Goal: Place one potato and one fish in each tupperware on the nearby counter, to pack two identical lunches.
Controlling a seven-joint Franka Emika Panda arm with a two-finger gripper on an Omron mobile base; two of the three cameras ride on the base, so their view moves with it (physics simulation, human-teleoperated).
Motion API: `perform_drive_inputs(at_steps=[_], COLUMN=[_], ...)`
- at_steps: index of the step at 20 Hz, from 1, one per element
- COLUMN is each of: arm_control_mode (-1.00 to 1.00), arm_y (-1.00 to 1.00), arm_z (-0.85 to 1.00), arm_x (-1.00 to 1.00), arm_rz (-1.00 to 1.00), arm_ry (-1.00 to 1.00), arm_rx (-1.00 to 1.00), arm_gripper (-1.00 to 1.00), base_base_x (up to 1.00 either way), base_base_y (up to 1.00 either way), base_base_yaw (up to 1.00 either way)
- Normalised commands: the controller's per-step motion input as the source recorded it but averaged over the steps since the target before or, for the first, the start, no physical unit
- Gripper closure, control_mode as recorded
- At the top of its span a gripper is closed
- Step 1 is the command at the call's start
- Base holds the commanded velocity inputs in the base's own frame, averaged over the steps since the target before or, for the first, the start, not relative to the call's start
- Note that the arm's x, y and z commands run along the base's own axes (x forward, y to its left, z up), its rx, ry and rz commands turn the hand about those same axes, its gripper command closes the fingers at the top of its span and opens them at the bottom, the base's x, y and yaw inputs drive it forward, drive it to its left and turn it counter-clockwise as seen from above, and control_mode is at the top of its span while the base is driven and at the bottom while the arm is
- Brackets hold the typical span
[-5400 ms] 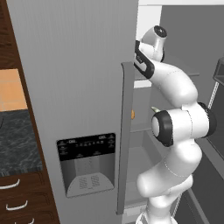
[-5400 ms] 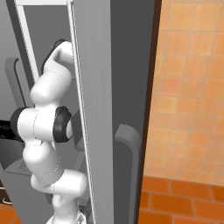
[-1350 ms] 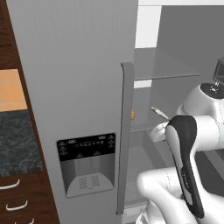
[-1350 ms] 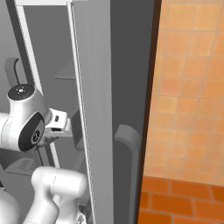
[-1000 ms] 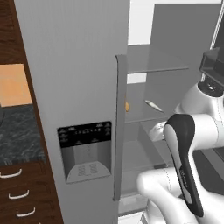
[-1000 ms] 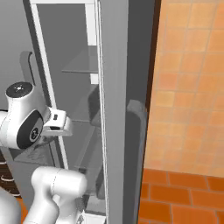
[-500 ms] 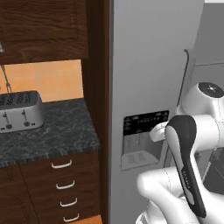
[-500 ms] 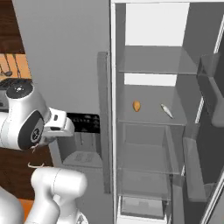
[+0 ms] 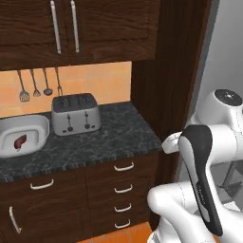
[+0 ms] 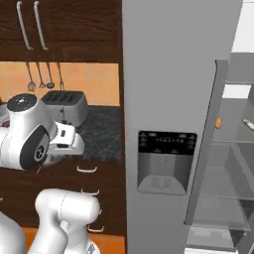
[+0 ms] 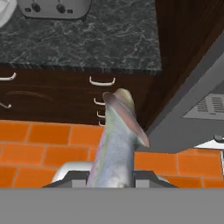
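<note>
Silvery-green fish point(image 11: 117, 140) slim, held lengthwise; counter point(image 11: 87, 39) beyond

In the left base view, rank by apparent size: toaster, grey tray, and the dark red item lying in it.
1. Toaster, though the grey tray is cut by the frame edge, so that order is unsure.
2. Grey tray.
3. Dark red item, clearly smallest.

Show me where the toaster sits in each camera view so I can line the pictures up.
Left base view: toaster on the counter, left of centre, under the hanging utensils.
Right base view: left side, behind the arm.
Hand view: top left edge, partly cut off.
Shared landmark: the counter's curved drawer handles.
</note>
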Motion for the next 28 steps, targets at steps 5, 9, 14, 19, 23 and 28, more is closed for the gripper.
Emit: perform_drive_inputs(at_steps=[5, 9, 14, 19, 23, 28], arm_control_mode=[1.00, 1.00, 1.00, 1.00, 1.00, -1.00], arm_y=[0.00, 0.00, 0.00, 0.00, 0.00, 0.12], arm_z=[0.00, 0.00, 0.00, 0.00, 0.00, -0.40], arm_x=[0.00, 0.00, 0.00, 0.00, 0.00, 0.12], arm_rz=[0.00, 0.00, 0.00, 0.00, 0.00, 0.00], arm_ry=[0.00, 0.00, 0.00, 0.00, 0.00, 0.04], arm_rx=[0.00, 0.00, 0.00, 0.00, 0.00, 0.00], arm_gripper=[1.00, 1.00, 1.00, 1.00, 1.00, 1.00], base_base_x=[0.04, 0.47, 0.55, 0.47, 0.51, 0.28], base_base_y=[1.00, 0.92, 0.84, 0.71, 0.36, 0.19], base_base_yaw=[0.01, -0.04, -0.02, -0.01, 0.00, 0.00])
